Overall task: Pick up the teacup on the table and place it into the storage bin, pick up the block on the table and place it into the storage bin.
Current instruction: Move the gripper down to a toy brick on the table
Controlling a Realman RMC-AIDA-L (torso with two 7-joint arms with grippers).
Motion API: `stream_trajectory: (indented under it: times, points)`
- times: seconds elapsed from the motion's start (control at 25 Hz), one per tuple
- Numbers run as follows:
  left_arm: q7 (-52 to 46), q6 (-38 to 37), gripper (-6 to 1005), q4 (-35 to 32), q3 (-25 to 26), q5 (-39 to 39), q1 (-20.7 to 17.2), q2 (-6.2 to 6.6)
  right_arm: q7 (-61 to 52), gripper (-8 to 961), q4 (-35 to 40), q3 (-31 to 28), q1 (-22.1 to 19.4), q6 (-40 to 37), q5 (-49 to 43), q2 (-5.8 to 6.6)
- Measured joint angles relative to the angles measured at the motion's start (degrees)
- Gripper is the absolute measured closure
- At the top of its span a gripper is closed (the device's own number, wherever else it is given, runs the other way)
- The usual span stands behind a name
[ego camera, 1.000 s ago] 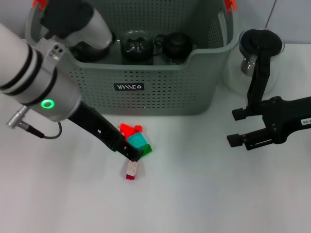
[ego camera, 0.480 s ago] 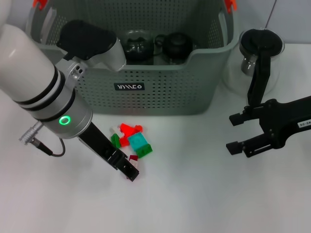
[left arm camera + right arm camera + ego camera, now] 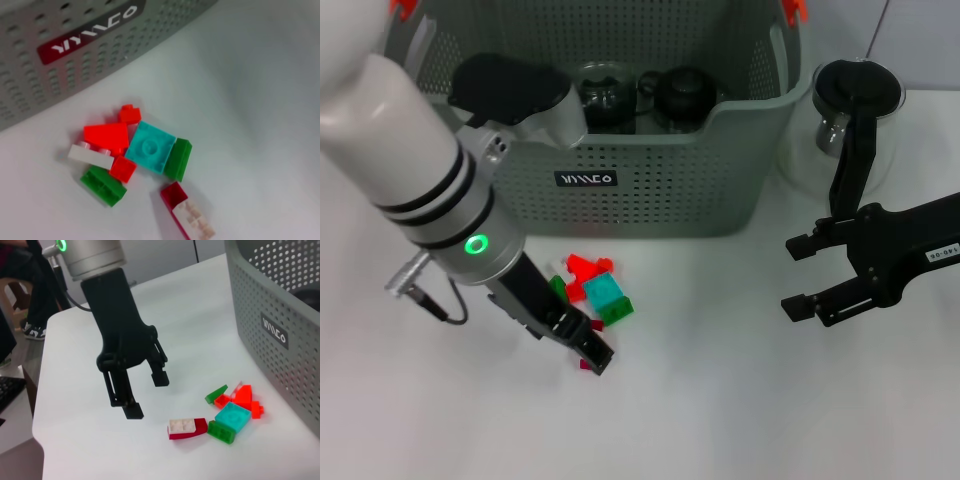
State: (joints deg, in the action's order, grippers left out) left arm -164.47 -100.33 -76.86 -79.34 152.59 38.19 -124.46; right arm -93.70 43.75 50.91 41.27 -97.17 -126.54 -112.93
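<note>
The storage bin (image 3: 650, 190) stands at the back of the white table; its perforated wall and label (image 3: 90, 30) also show at the top left of the left wrist view. A cluster of small red, green, teal and white blocks (image 3: 595, 290) lies in front of it. A dark red and white block (image 3: 187, 427) lies apart from the cluster, also visible as a block (image 3: 187, 217) in the left wrist view. My left gripper (image 3: 147, 396) hangs open and empty just beside that block, low over the table (image 3: 590, 352). No teacup shows on the table. My right gripper (image 3: 798, 275) stands open at the right.
Two dark round glass vessels (image 3: 603, 92) (image 3: 682, 90) sit inside the bin. A glass pitcher with a black handle (image 3: 855, 105) stands right of the bin, behind my right arm. The table edge (image 3: 37, 425) runs behind the left gripper in the right wrist view.
My left arm has swung in, and its gripper has moved from the cluster's edge toward the front, over the dark red and white block. The right gripper has drifted slightly left.
</note>
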Motion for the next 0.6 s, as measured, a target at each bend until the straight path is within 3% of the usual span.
stream_trajectory:
  times: [0.32, 0.6]
  points:
    - [-3.53, 3.74, 131, 7.77, -0.35, 0.10, 4.52, 0.01, 1.38, 37, 0.02, 2.47, 0.33, 0.00, -0.06, 0.46]
    - [-6.12, 5.23, 132, 9.35, -0.68, 0.34, 5.94, 0.00, 1.81, 38, 0.10, 4.01, 1.21, -0.05, -0.09, 1.49]
